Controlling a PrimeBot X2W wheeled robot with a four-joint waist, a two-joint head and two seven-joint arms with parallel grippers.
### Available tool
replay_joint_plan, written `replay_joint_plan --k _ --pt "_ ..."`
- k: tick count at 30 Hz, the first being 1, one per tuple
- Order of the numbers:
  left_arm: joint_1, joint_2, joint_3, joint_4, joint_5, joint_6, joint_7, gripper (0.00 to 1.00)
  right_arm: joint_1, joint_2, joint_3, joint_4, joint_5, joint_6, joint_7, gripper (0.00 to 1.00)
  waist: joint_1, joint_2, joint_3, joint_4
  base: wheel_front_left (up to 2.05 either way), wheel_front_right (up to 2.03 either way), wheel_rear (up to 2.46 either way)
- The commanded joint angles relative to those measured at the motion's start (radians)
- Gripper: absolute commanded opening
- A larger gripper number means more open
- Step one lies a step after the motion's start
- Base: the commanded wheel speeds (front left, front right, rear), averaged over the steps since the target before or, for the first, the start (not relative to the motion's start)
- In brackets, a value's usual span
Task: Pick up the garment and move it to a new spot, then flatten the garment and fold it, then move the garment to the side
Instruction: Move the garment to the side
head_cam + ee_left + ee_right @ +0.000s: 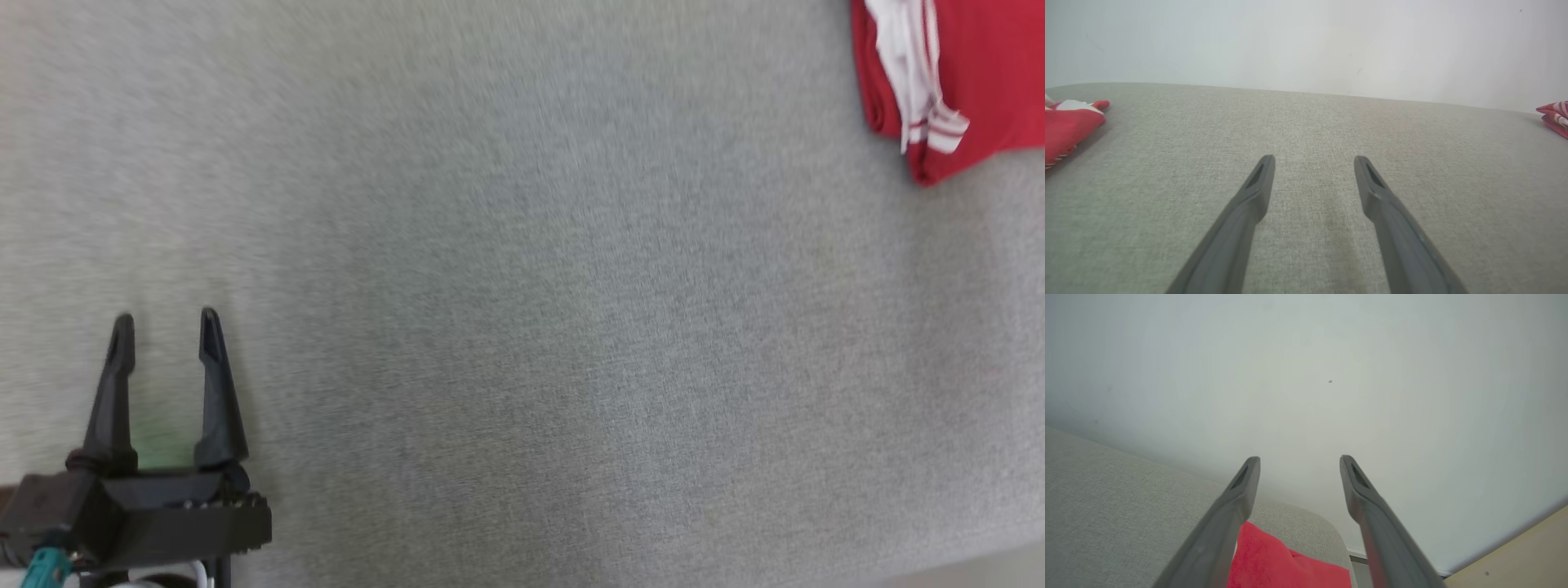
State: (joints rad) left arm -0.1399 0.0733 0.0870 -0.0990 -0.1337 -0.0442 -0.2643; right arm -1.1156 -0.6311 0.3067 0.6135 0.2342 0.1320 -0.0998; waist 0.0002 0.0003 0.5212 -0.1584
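your left gripper [166, 317] sits nearest, fingers spread wide over the bare grey woven surface [522, 327], with lots of free room around it. your right gripper [1299, 458] is also wide and holding nothing, high up and back from the garment [971, 82]: soft red cloth with white striped trim, bunched far right by the surface's rounded corner.

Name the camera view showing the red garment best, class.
The head view: the red garment lies top right, its folds and white stripes clear, though cropped. The right wrist view gives a plain red patch at the bottom; the left wrist view, small red bits at both side edges.
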Motion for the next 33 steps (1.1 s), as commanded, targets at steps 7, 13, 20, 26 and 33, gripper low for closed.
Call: replay_joint_plan --k 7,13,20,26,33 --pt "0.074 -0.016 0.022 0.027 -0.015 0.014 0.000 1.00 0.206 0.139 -0.062 -0.087 0.021 -0.003 -0.084 1.00 -0.0002 -0.0003 -0.196 0.073 0.00 0.00 0.00" --pt "0.114 -0.020 0.046 0.047 -0.022 0.017 0.000 1.00 0.395 0.231 -0.098 -0.174 0.004 -0.003 -0.110 1.00 -0.0002 -0.0003 -0.254 0.084 0.00 0.00 0.00" --pt "0.137 -0.022 0.047 0.082 -0.023 0.011 0.000 1.00 0.642 0.340 -0.140 -0.273 -0.026 -0.003 -0.124 1.00 -0.0002 -0.0003 -0.312 0.100 0.00 0.00 0.00" --pt "0.140 -0.023 0.033 0.115 -0.024 0.006 0.000 1.00 0.811 0.405 -0.166 -0.348 -0.044 -0.003 -0.127 1.00 -0.0002 -0.0003 -0.353 0.119 0.00 0.00 0.00" --pt "0.153 -0.023 0.020 0.153 -0.023 -0.007 0.000 1.00 0.975 0.476 -0.202 -0.445 -0.077 -0.003 -0.119 1.00 -0.0002 -0.0003 -0.403 0.132 0.00 0.00 0.00"
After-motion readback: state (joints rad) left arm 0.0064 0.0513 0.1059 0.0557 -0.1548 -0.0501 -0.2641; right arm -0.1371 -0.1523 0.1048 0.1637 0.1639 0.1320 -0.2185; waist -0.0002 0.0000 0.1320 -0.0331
